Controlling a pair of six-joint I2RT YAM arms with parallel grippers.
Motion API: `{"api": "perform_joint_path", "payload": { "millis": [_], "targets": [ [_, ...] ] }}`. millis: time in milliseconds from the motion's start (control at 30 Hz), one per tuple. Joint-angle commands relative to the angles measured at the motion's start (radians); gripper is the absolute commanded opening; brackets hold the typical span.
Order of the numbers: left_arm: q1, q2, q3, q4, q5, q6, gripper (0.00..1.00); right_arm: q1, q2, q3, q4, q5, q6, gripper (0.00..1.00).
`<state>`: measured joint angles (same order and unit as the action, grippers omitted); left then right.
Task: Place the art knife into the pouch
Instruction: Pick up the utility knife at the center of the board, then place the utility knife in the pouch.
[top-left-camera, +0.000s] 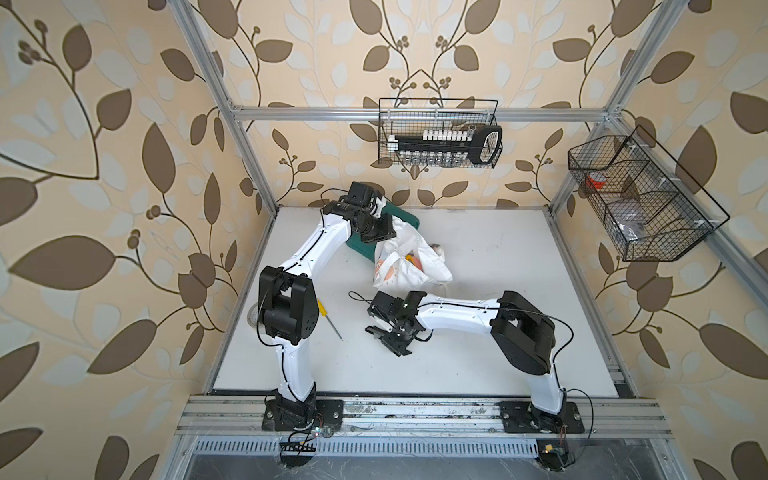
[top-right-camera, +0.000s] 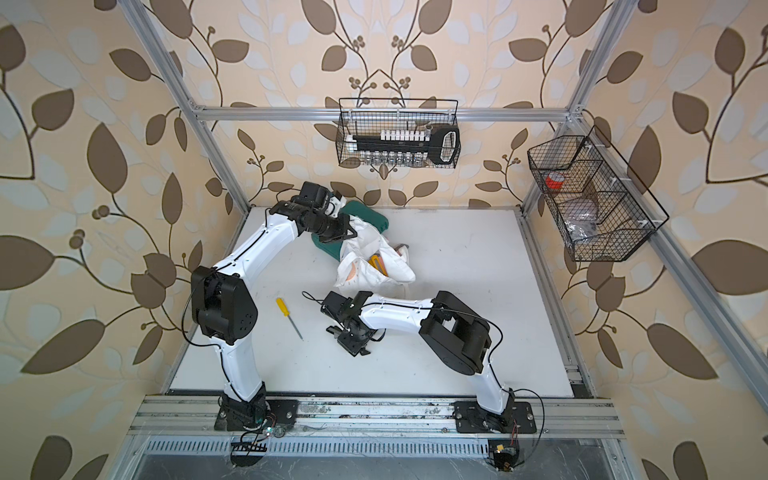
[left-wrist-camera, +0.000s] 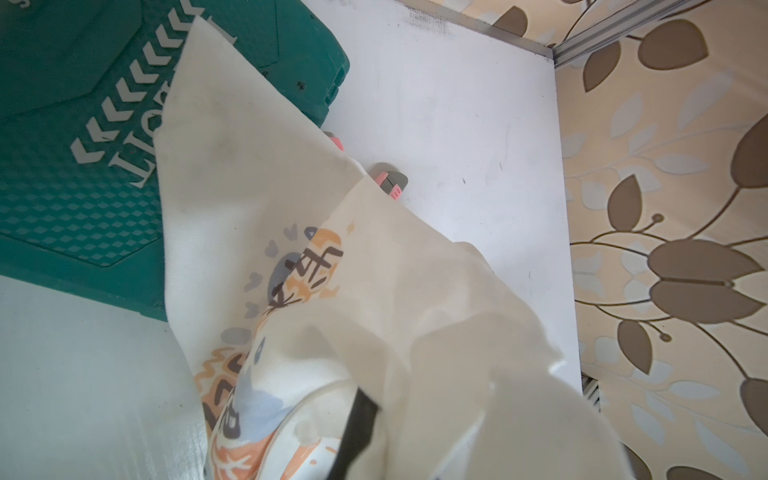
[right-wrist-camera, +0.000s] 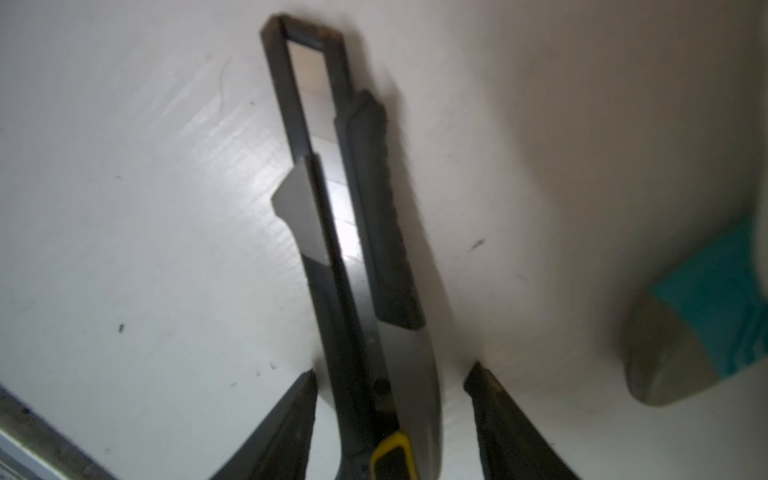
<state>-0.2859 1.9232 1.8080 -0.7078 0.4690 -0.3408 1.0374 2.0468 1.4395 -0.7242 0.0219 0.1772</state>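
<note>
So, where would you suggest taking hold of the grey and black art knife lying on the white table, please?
I'd grip the grey and black art knife across its wide handle near the yellow slider, descending from above: it lies flat, both long sides exposed, and the open right end effector straddles that part.

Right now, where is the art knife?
In the right wrist view the art knife lies on the white table between the open jaws of the right tool. In a top view, that tool is near the pouch and the yellow screwdriver.
</note>
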Motion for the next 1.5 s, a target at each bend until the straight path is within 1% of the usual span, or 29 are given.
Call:
{"api": "perform_joint_path", "payload": {
  "millis": [0,67,133,200,267,367,467,633,733,833,933,1067,1300,1467],
  "targets": [
    [0.016,-0.008,-0.001,0.022,0.008,0.014,0.00,-0.011,0.035,-0.011,0.010,-0.027,-0.009,0.48],
    [0.016,-0.006,-0.001,0.024,0.008,0.012,0.00,-0.011,0.028,-0.026,0.012,-0.038,-0.005,0.39],
    [0.016,-0.003,0.001,0.024,0.010,0.012,0.00,-0.010,0.016,-0.041,0.012,-0.040,0.001,0.36],
    [0.016,0.000,0.004,0.024,0.012,0.009,0.00,-0.010,-0.001,-0.057,0.009,-0.034,0.006,0.28],
    [0.016,0.002,0.005,0.024,0.013,0.009,0.00,-0.011,-0.022,-0.074,0.005,-0.036,0.011,0.26],
    [0.016,0.003,0.007,0.021,0.011,0.010,0.00,-0.005,-0.083,-0.096,-0.011,-0.022,0.029,0.26],
    [0.016,0.003,0.007,0.021,0.008,0.011,0.00,0.008,-0.175,-0.114,-0.042,-0.010,0.046,0.27],
    [0.016,0.008,0.011,0.021,0.012,0.009,0.00,0.012,-0.323,-0.108,-0.137,0.031,0.081,0.28],
    [0.016,0.010,0.012,0.020,0.013,0.008,0.00,0.008,-0.394,-0.079,-0.208,0.094,0.096,0.29],
    [0.016,0.010,0.013,0.019,0.016,0.005,0.00,-0.018,-0.434,-0.012,-0.278,0.134,0.110,0.30],
    [0.016,0.004,0.006,0.018,0.017,0.007,0.00,-0.054,-0.456,0.047,-0.314,0.152,0.110,0.32],
    [0.016,-0.006,-0.001,0.018,0.016,0.009,0.00,-0.111,-0.449,0.131,-0.354,0.171,0.100,0.32],
    [0.016,-0.018,-0.007,0.014,0.016,0.010,0.00,-0.224,-0.417,0.249,-0.377,0.149,0.062,0.32],
    [0.014,-0.035,-0.025,0.016,0.014,0.009,0.00,-0.299,-0.356,0.310,-0.373,0.112,0.030,0.33]
  ]
}}
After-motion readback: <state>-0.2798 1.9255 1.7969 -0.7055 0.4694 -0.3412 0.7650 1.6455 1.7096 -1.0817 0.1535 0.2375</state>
